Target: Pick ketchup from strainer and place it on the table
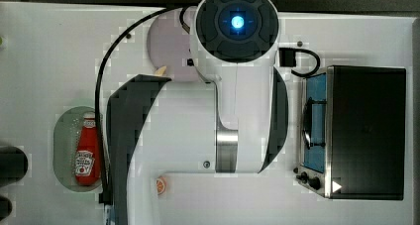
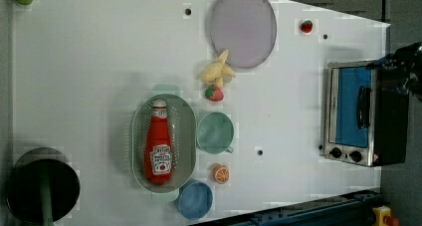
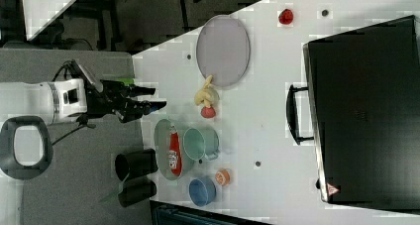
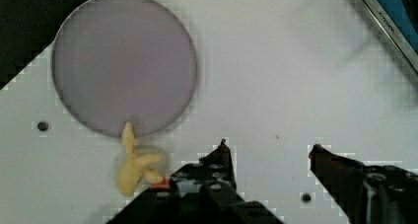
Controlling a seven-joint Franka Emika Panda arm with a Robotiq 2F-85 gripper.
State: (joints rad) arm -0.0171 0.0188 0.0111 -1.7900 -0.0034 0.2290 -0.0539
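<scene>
- We see the ketchup [image 2: 158, 146] lying flat inside the strainer [image 2: 186, 136], its white cap toward the left view's top and its white label facing up.
- In the left view the strainer sits on the table [image 2: 99, 61] just beside the teal mug [image 2: 215, 132], with the blue cup [image 2: 195, 200] at its lower end and an orange slice [image 2: 221, 173] near both cups.
- In the wrist view we find the gripper [image 4: 268, 150] with its two dark fingers [image 4: 219, 160] spread apart and nothing between them; only bare table shows in the gap.
- The ketchup lies well apart from those fingers: under them we see the grey-lilac plate [image 4: 124, 63] and a yellow toy [image 4: 134, 167], not the strainer.
- In the right view the gripper [image 3: 148, 98] hangs off to the right view's left of the table, above the strainer [image 3: 163, 148] and the ketchup [image 3: 174, 153] in the picture, touching neither.
- In the top view the arm [image 1: 233, 86] covers the middle of the table, while the ketchup [image 1: 86, 153] rests in the strainer [image 1: 64, 145] at the top view's left.
- A toaster oven [image 2: 358, 116] stands at the left view's right, and a strawberry [image 2: 214, 92] lies just below the yellow toy [image 2: 217, 71].
</scene>
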